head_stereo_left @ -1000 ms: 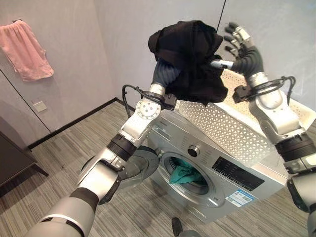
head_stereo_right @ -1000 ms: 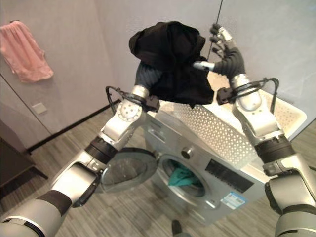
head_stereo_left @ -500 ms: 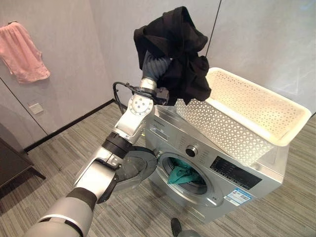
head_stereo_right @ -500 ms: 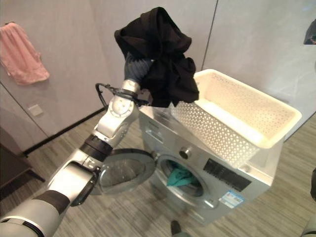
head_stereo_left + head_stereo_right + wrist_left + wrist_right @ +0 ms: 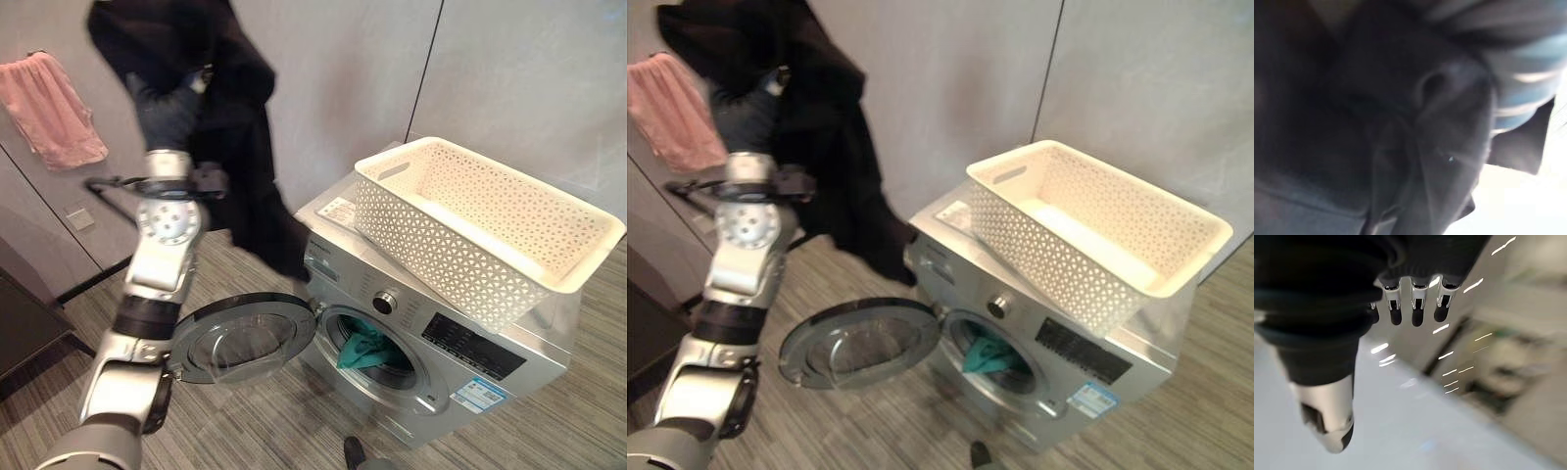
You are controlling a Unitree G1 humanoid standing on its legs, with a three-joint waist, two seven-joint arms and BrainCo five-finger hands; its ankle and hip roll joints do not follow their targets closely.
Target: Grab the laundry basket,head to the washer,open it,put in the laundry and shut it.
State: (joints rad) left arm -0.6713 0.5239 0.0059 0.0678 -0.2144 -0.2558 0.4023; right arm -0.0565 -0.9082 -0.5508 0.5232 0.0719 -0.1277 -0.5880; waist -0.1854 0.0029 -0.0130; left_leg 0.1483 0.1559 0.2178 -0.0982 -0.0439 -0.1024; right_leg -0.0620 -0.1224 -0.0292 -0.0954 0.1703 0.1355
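Washer (image 5: 431,343): front-loader standing on the striped floor (image 5: 255,431) against the grey wall. Its round door (image 5: 240,338) is swung fully open to the robot's left, so the opening step is judged complete. A teal garment (image 5: 364,348) lies in the drum mouth, partly hanging over the lip; at least one item is therefore loaded.

Laundry basket (image 5: 485,225): white, perforated, resting tilted on top of the washer. Its visible interior appears empty, so carrying it to the machine is also judged complete.

Black garment (image 5: 245,166): raised high, to the left of the washer and above the open door, hanging in long folds well clear of the drum. It is draped over the left robot hand (image 5: 167,108), which is largely buried in the cloth; whether the fingers are curled round the fabric cannot be told, and the left wrist view gives only dark folds.

Right robot hand (image 5: 1413,303): seen in its own wrist view, fingers straight and relaxed, holding nothing.

Pink towel (image 5: 59,108): hanging on the wall, not involved.

Outstanding, as judged: lower the black garment into the drum, push the teal one fully inside, shut the door.
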